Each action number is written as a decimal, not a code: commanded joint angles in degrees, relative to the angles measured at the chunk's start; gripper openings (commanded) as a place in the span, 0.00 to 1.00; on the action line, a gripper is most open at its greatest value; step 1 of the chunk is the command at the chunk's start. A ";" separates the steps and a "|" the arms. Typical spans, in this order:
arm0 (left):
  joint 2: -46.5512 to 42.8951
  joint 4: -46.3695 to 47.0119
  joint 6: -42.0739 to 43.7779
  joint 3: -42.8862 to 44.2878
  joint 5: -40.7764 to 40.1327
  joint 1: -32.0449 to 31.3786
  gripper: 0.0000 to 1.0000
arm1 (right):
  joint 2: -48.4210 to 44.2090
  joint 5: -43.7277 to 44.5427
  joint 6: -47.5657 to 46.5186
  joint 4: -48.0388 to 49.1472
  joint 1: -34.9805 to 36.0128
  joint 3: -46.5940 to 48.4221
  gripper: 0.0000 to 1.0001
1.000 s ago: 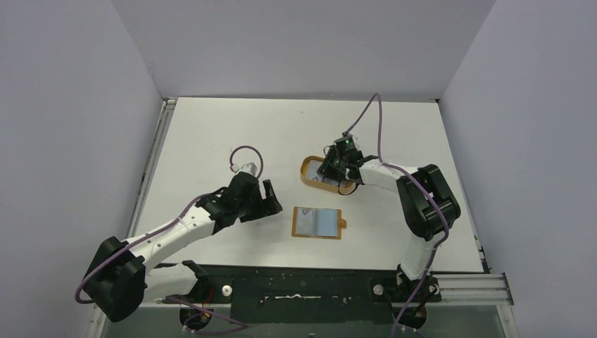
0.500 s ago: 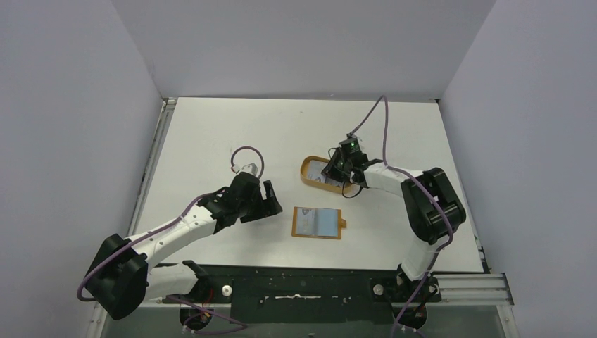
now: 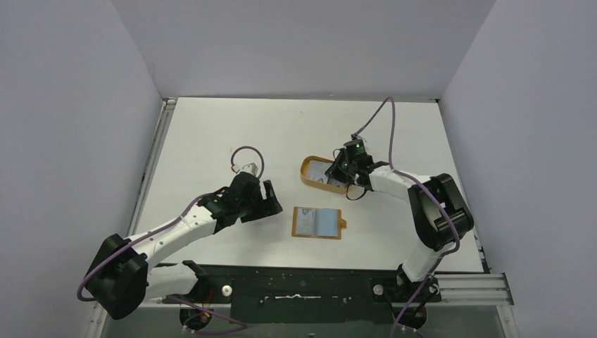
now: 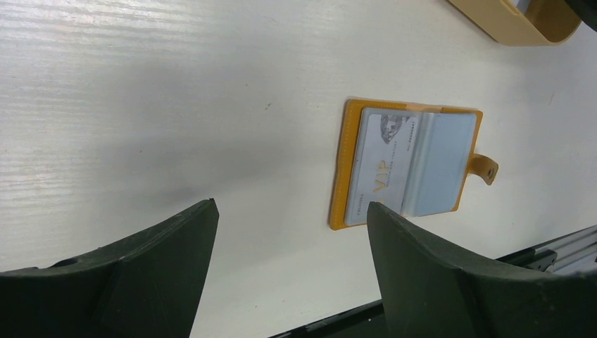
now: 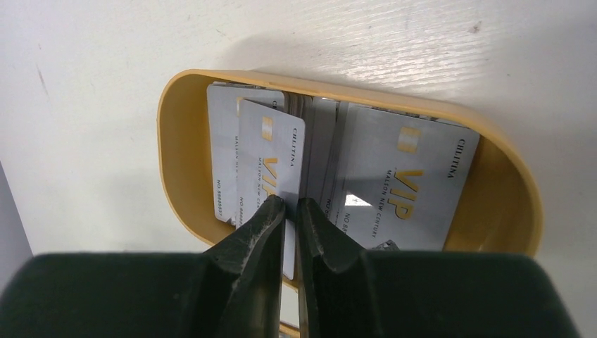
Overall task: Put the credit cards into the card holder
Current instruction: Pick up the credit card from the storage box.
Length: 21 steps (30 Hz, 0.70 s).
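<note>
Right of centre in the top view, credit cards (image 5: 405, 176) lie stacked flat in an orange oval tray (image 5: 172, 141) on the bench (image 3: 211, 134). Gripped card (image 5: 271, 165) sits toward the right of the stack in the top view, raised off the rest, its near edge pinched in the right end effector (image 5: 292, 204), fingers closed on it. In the wrist view the card's long axis runs up-frame, in line with the fingers.

Card holder (image 3: 317, 222) lies open and flat, below and slightly left of the tray in the top view, apart from it, toward the arm bases. Its long axis runs left-right, tab at the right end. A seated card (image 4: 384, 162) already fills the left pocket; the right half shows a pale blue face.

Key relation: from the right end effector the holder is down-frame and a bit left, so the carry likely goes toward the bases.

Left end effector (image 4: 292, 211) is nearer the holder, just to its left, fingers spread wide, empty, not touching it. Probably placed to steady the holder.
</note>
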 commanded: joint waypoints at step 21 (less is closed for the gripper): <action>-1.51 2.13 -0.78 1.63 -1.15 0.12 0.75 | -7.86 -7.75 10.49 -3.40 -0.81 2.67 0.00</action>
